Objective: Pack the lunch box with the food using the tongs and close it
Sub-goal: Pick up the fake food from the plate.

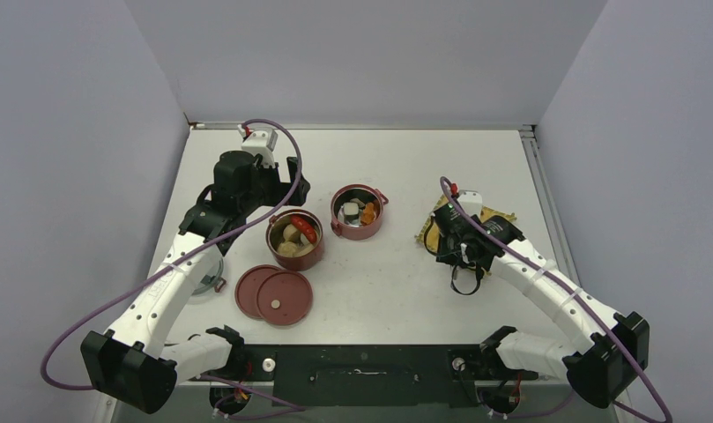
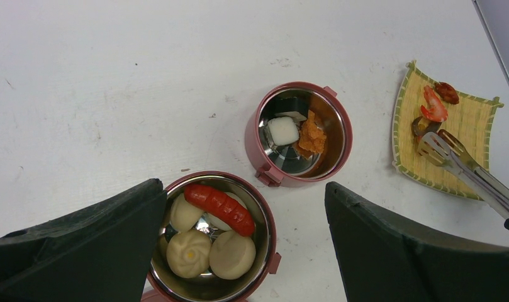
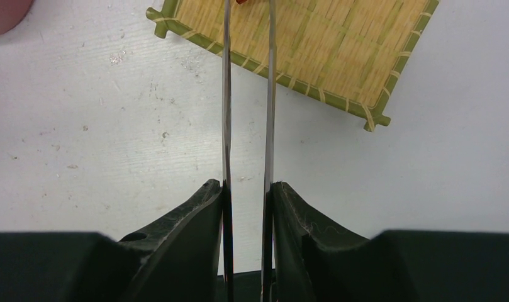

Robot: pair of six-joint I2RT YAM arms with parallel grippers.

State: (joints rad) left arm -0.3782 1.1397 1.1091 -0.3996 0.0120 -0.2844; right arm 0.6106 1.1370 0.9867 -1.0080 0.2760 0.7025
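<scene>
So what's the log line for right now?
right pincer: gripping tongs, tips over mat | left pincer: open by bowl | lids: off

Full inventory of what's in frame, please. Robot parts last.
near bowl: one, dark red, steel inside, under the left gripper
far bowl: one, dark red, table centre
lids: two, dark red, overlapping, in front of the near bowl
buns: at least three, cream, near bowl
sausage: one, red, on the buns
cube: one, white, far bowl
orange piece: one, far bowl
mat: one, yellow woven, right side
mat food: three, one red, two dark
tongs: one, silver, tips over the mat
table: one, white
left gripper: jaws open
right gripper: jaws shut on the tongs
</scene>
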